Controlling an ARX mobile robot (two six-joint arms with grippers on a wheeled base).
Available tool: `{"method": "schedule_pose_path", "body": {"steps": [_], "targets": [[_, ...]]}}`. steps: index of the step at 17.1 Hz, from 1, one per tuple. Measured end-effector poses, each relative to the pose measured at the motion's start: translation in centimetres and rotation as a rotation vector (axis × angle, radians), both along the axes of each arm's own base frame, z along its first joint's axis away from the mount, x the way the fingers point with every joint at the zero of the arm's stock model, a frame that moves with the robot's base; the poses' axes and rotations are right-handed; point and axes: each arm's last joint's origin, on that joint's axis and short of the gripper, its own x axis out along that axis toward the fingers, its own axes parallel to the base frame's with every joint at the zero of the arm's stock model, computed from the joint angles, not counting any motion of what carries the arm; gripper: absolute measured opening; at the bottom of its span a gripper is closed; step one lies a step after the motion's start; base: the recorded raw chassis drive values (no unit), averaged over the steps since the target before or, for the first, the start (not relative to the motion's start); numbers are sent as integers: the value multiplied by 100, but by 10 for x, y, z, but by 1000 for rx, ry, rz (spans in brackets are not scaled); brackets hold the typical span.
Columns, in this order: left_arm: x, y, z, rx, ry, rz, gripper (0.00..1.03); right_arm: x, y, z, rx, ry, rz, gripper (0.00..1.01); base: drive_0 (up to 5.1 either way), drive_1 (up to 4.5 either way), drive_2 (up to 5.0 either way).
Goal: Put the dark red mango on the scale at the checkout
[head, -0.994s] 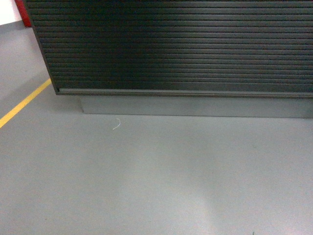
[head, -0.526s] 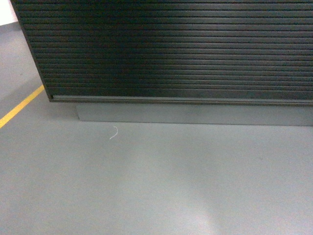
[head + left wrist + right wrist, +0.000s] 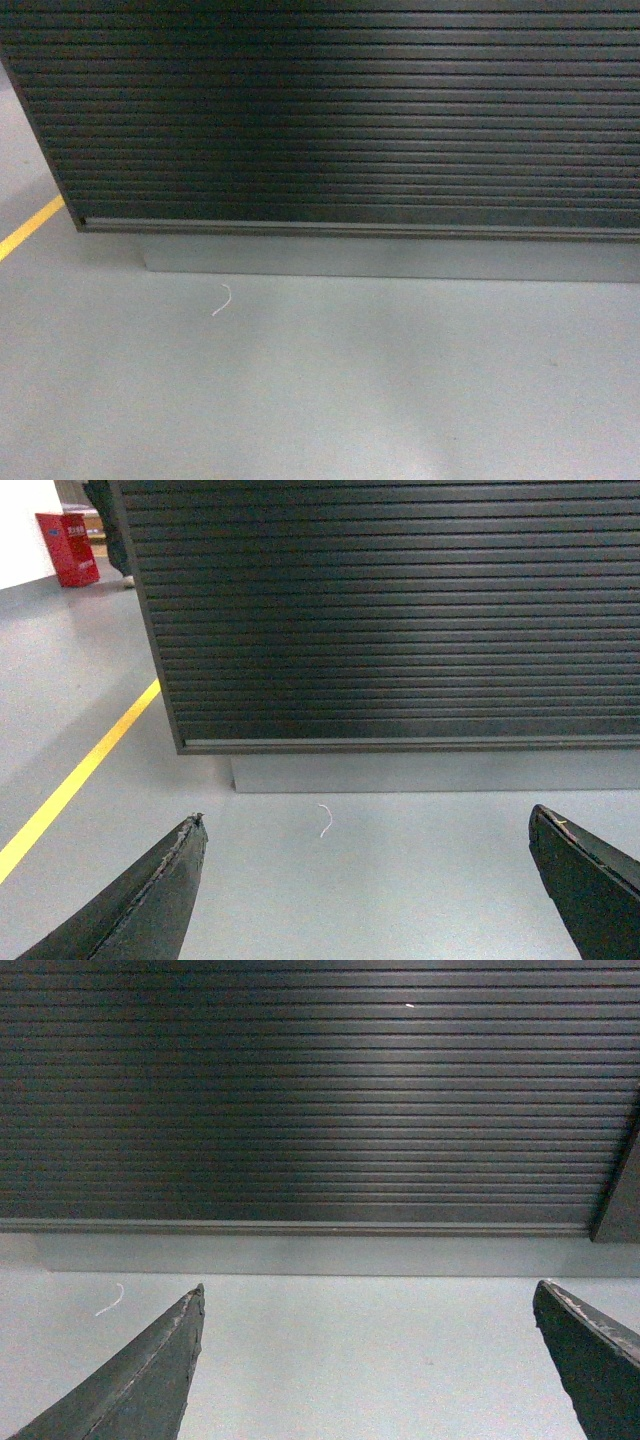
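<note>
Left claw (image 3: 365, 825): wide, empty, low above the floor (image 3: 330, 390).
Right claw (image 3: 368, 1300): wide, empty.
Checkout (image 3: 340, 120): ahead of both claws, apart from them; slatted front, grey plinth (image 3: 400, 258).
Thread (image 3: 221, 300): on floor near plinth.

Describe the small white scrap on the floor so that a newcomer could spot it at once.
Find the checkout, the dark slatted counter on a grey plinth. Just before the plinth's left end lies a thin curled white strand, the only pale mark on the plain grey floor.
</note>
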Motion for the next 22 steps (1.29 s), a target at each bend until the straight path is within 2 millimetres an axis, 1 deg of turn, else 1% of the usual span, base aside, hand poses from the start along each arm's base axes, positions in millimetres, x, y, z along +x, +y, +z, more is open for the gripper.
{"method": "schedule_pose_path", "body": {"steps": [22], "targets": [[0,0,0,0,0,0,98,0,0,0,0,-1,0,98,-1,254,-255]]}}
